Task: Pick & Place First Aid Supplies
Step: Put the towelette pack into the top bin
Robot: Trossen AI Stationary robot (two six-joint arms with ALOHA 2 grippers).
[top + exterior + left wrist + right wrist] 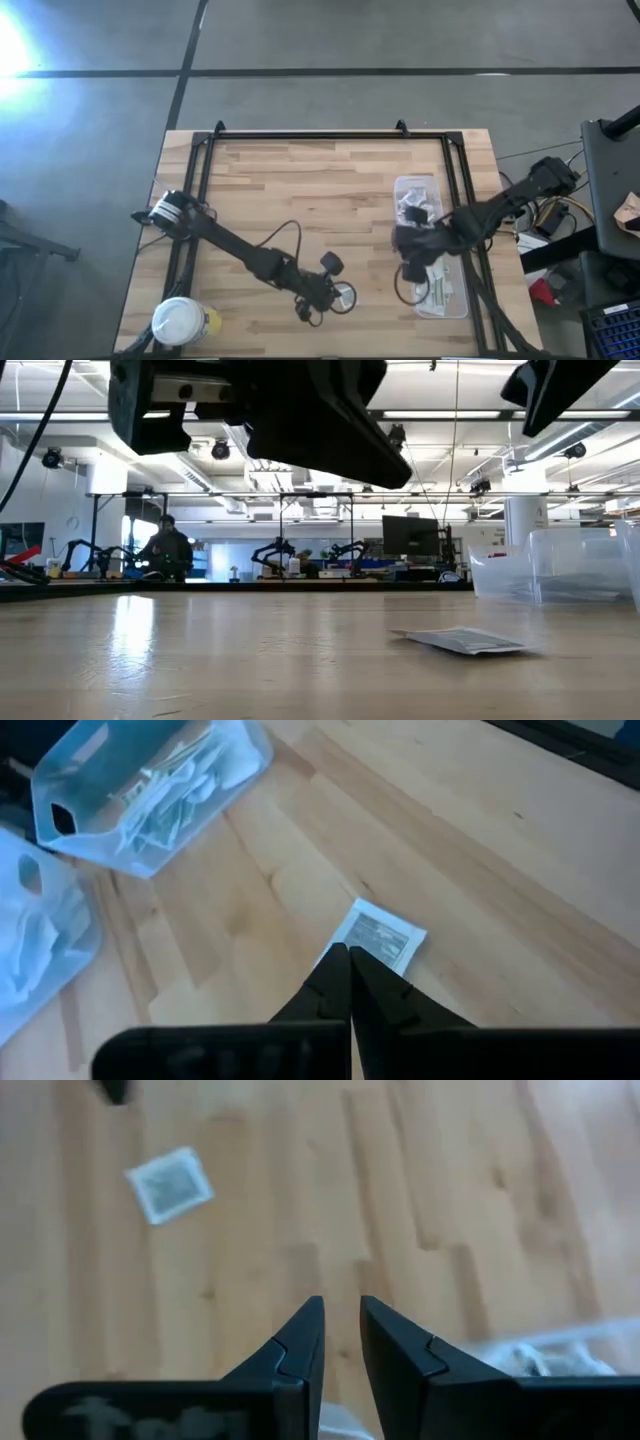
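Note:
One square white packet with dark print (378,935) lies flat on the wood table, also seen in the low view as the packet (465,641) and in the right wrist view as the packet (170,1183). My left gripper (350,958) is shut and hovers just over the packet's near edge, near the table's near side (330,290). My right gripper (341,1315) is open by a narrow gap and holds nothing, and it hangs over bare wood beside the tubs (410,248). More packets and strips lie inside two clear tubs (150,790) (30,940).
The two clear tubs (415,198) (442,287) stand along the table's right side. A white-lidded round jar (180,322) sits at the near left corner. A dark frame rail (320,134) runs round the table. Bare wood lies across the middle and far part.

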